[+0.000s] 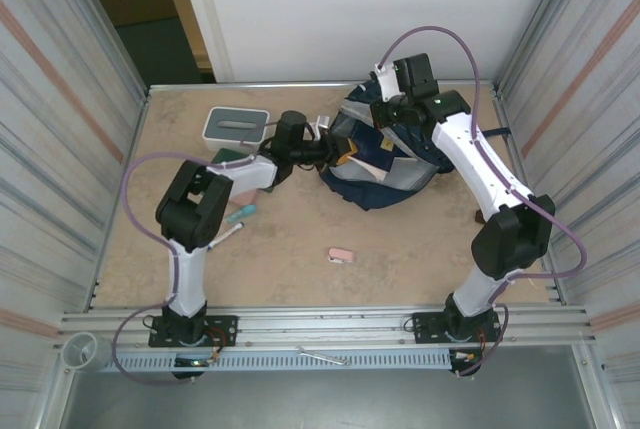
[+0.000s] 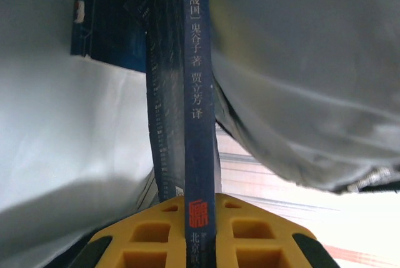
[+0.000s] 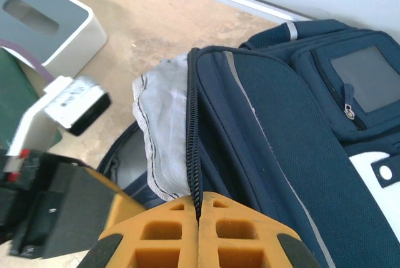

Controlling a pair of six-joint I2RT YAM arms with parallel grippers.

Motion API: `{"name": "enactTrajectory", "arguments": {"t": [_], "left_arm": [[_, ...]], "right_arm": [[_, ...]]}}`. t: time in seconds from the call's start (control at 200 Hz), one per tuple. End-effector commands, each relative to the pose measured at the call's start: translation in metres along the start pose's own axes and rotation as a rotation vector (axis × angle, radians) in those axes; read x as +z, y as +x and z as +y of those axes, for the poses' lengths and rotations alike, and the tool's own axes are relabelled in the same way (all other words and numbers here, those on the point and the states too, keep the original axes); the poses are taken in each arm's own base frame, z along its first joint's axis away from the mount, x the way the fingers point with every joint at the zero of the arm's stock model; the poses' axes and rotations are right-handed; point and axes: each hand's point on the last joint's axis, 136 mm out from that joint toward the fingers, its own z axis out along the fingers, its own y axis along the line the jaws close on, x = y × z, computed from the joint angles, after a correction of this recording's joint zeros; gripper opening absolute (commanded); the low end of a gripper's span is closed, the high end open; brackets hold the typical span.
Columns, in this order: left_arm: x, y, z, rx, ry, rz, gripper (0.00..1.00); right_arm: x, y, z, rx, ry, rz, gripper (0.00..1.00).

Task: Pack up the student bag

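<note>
The student bag (image 1: 385, 164), a navy-blue backpack, lies at the back of the table with its mouth facing left. My right gripper (image 1: 392, 114) is shut on the zipper edge (image 3: 195, 143) of the bag (image 3: 269, 124) and holds the flap up; the yellow pads (image 3: 231, 224) meet on the zipper teeth. My left gripper (image 1: 330, 149) reaches into the opening. It is shut on a dark blue book (image 2: 197, 93), spine towards the camera, between yellow pads (image 2: 250, 230). Grey lining (image 2: 300, 74) surrounds the book.
A grey-and-white box (image 1: 236, 125) stands behind the left arm, with a green item (image 1: 230, 157) beside it. A teal pen (image 1: 241, 214), a white pen (image 1: 226, 234) and a pink stapler (image 1: 341, 255) lie on the table. Striped walls close in both sides.
</note>
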Motion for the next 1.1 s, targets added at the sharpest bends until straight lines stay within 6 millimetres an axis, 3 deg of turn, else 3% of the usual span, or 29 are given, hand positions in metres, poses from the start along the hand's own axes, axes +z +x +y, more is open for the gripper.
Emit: {"name": "enactTrajectory", "arguments": {"t": [0.0, 0.18, 0.436, 0.556, 0.641, 0.726, 0.847, 0.952, 1.097], "left_arm": [[0.017, -0.015, -0.021, 0.047, 0.04, -0.028, 0.0], [0.049, -0.027, 0.017, 0.055, -0.072, -0.054, 0.04], [0.081, -0.052, 0.036, 0.1, -0.134, -0.114, 0.06], [0.095, -0.064, 0.041, 0.145, -0.166, -0.161, 0.13], [0.098, -0.062, 0.045, 0.164, -0.174, -0.136, 0.25], [0.081, -0.057, 0.044, 0.216, -0.18, -0.127, 0.39], [0.036, -0.04, 0.034, 0.29, -0.185, -0.117, 0.53], [-0.011, -0.018, 0.019, 0.328, -0.148, -0.115, 0.6], [-0.075, 0.013, 0.015, 0.403, -0.174, -0.122, 0.62]], "right_arm": [[-0.017, -0.042, 0.005, 0.008, -0.034, -0.139, 0.0], [-0.011, -0.042, 0.02, 0.014, -0.125, -0.137, 0.0], [0.001, -0.038, 0.049, 0.021, -0.307, -0.112, 0.0], [0.009, -0.031, 0.052, 0.039, -0.33, -0.088, 0.0], [0.012, -0.024, 0.049, 0.048, -0.323, -0.071, 0.0], [0.012, -0.016, 0.043, 0.062, -0.313, -0.06, 0.0], [0.013, -0.002, 0.031, 0.11, -0.303, -0.053, 0.0], [0.014, 0.011, 0.028, 0.149, -0.308, -0.041, 0.0], [0.022, 0.051, 0.035, 0.23, -0.344, 0.033, 0.03]]}}
